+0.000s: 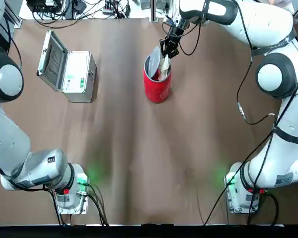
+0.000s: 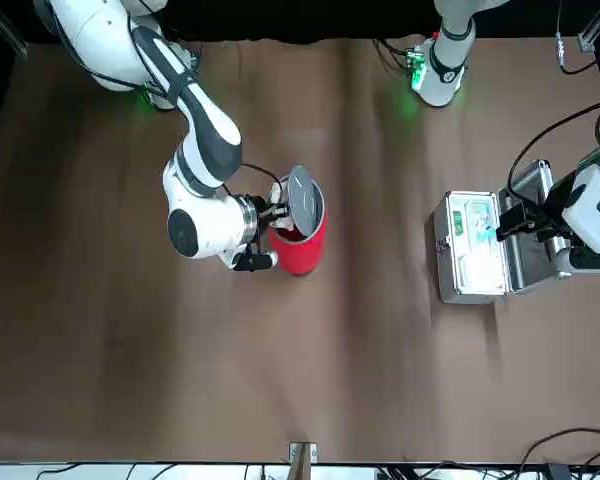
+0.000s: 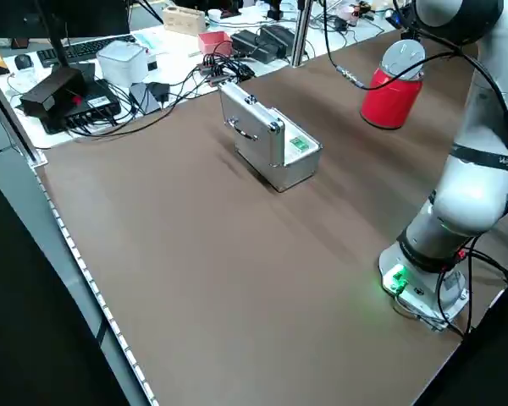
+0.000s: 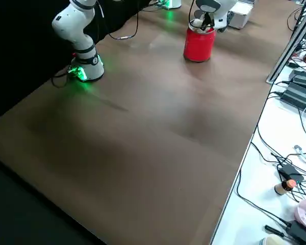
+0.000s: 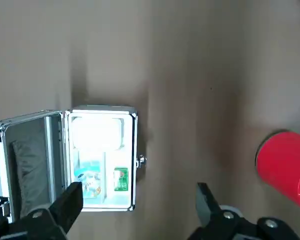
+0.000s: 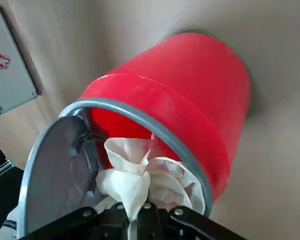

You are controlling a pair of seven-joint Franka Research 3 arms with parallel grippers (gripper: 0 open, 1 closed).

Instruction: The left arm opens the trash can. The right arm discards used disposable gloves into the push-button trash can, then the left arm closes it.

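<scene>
Discard step in hand, by the look of it: trash can [image 6: 190, 100] lid [image 6: 60, 175] is up, and gloves [image 6: 127, 187] are pinched btwn the closed fingers of the R gripper [image 6: 132, 220], at the can's mouth, w/ part of the wad inside the rim. Next move prob. calls for the wad to be lowered clear of rim & lid, then let go and the R arm [image 1: 275, 69] backed off; lid can then be shut by the L arm. Risk: thin material could cling to a fingertip or be caught under the lid. L gripper [image 5: 140, 215] is held over the table near the open silver case [image 5: 102, 157], apart from the can, fingers spread wide, nothing btwn them. Can stands on the table [image 1: 129, 163], R of the case in the top view; red cylinder, grey rim, round grey lid hinged at one side. Gloves look cream-white, thin, wrinkled, bunched at the grip and looser toward the can's inside.
</scene>
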